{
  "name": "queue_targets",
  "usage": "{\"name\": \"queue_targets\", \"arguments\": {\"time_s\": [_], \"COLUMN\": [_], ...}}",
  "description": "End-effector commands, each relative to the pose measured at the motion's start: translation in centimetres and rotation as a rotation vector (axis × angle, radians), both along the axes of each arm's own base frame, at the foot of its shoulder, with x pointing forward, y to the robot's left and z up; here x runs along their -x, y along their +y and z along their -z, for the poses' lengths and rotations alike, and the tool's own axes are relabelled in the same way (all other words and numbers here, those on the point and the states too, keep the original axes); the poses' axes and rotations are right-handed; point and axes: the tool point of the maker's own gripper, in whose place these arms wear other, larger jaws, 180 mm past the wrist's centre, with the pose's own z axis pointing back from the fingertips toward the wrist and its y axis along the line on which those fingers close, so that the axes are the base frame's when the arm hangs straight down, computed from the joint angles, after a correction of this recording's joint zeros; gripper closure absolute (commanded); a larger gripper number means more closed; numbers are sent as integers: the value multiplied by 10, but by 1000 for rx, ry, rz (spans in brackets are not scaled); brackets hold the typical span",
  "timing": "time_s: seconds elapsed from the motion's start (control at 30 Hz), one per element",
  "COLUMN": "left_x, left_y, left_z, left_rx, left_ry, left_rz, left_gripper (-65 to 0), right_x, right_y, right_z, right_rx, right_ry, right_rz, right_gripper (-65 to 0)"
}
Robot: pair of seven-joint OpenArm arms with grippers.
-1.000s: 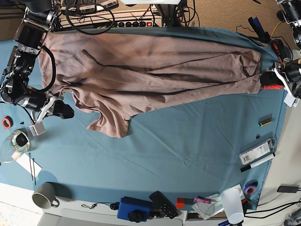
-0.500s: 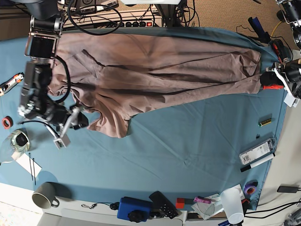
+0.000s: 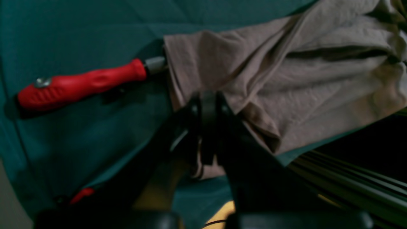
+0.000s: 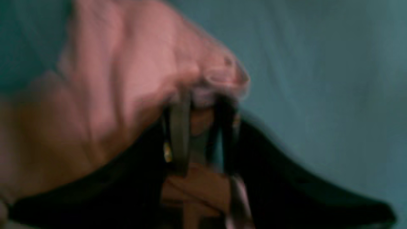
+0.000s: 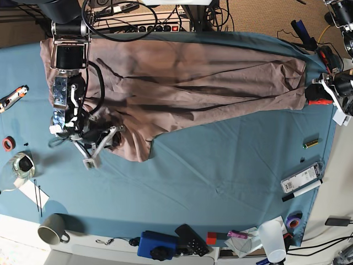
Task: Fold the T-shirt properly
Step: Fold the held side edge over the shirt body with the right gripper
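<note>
Near edge, base view: grey mug (image 5: 52,229) at left, blue boxy device (image 5: 157,245) and black remote-like object (image 5: 192,240) toward the middle, white cylindrical cup (image 5: 272,240) at right. Slightly farther in, right side: purple roll of tape (image 5: 293,221), then white rectangular package (image 5: 301,178) with a black-and-white marker (image 5: 302,190) just beside it. Clear glass vessel (image 5: 19,168) on the left, small red ring (image 5: 8,143) beyond it.

Middle to far: large, wrinkled dusty-mauve cotton T-shirt (image 5: 182,72) lies spread lengthwise over the teal-blue cloth (image 5: 220,176) covering the surface, far half, from left to right. A crumpled flap of it juts nearward, left of centre. Long folds run toward its right end.

Right gripper (image 5: 115,138) is down at that flap; jaws apart, mauve fabric showing between and beyond them. Wrist view blurred; contact hard to tell.

Left gripper (image 5: 315,91) is at the shirt's right end, jaws together, out of focus in its own view; no cloth seen clamped. Red-handled tool (image 3: 95,82) with a metal shaft lies beside that end, its shaft tip reaching the fabric edge.
</note>
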Motion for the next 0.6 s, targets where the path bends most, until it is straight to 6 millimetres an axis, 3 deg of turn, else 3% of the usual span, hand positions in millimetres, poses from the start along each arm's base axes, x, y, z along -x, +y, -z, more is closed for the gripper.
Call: {"name": "queue_targets", "arguments": {"time_s": [0.0,0.13,0.27,0.4,0.57], "left_x": [-6,-7,-7,-7,-7], "left_y": [6,6,6,6,6], "left_z": [-12,-12,-12,-12,-12], "left_rx": [-15,-15,-15,-15,-15], "left_ry": [-36,-36,-36,-36,-36], "left_rz": [6,6,6,6,6], "left_gripper": [0,0,0,0,0], "right_x": [-3,1,2,0,-4], "right_y": [-7,-9,-10,-8,34], "right_z": [0,9,8,1,-35], "right_rx": [19,12,22,24,-143], "right_ry": [13,38,63,82,-20], "right_rz": [10,19,13,-3,-171], "right_gripper": [-168,-164,0,0,0]}}
